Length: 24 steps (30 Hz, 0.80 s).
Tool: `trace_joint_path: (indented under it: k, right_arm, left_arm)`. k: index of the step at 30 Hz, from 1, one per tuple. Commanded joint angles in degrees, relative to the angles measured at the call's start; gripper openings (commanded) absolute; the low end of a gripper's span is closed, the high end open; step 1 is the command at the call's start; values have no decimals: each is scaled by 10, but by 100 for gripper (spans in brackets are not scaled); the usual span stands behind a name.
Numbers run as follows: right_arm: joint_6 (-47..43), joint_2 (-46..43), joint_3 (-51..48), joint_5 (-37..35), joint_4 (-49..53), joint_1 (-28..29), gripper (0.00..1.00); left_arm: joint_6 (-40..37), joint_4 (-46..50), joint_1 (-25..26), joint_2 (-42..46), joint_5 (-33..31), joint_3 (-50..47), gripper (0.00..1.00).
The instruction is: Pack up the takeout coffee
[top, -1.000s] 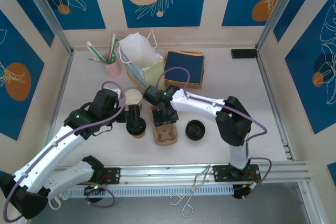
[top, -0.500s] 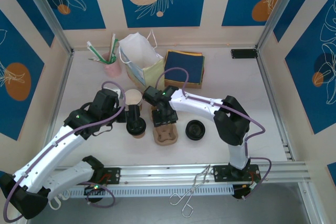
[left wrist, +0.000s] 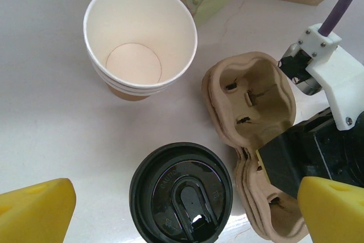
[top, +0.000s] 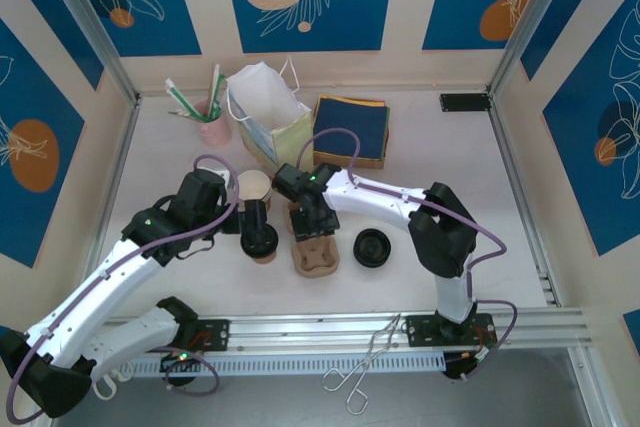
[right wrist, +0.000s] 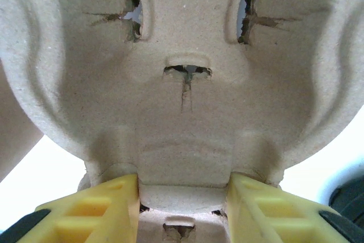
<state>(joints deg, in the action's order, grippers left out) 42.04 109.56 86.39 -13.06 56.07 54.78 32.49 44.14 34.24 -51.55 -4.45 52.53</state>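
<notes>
Takeout coffee [left wrist: 181, 189] below left gripper [left wrist: 183, 215] (spread), right gripper [right wrist: 185, 198] pinching carrier [right wrist: 187, 98]

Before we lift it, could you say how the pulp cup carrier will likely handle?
The cup carrier looks like moulded pulp, so it is probably light and fairly stiff. Its matte, fibrous surface should resist slipping in the right pincer flanking its middle ridge. Ragged slots suggest it tears easily.

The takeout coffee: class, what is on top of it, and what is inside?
A round black lid caps the takeout coffee. The lid covers the inside, so any contents cannot be seen.
</notes>
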Motion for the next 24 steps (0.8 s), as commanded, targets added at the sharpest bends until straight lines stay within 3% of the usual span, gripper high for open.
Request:
trace_joint_path:
  k: [1, 12, 24]
  right_arm:
    - [1, -30, 13, -5, 25, 1, 41]
    - [7, -49, -6, -2, 20, 1, 41]
    - [15, -109, -25, -16, 24, 4, 41]
  left_arm:
    - [3, 0, -8, 3, 18, -8, 100]
    - [35, -49, -8, 6, 111, -28, 100]
    - [39, -25, -8, 1, 55, -3, 99]
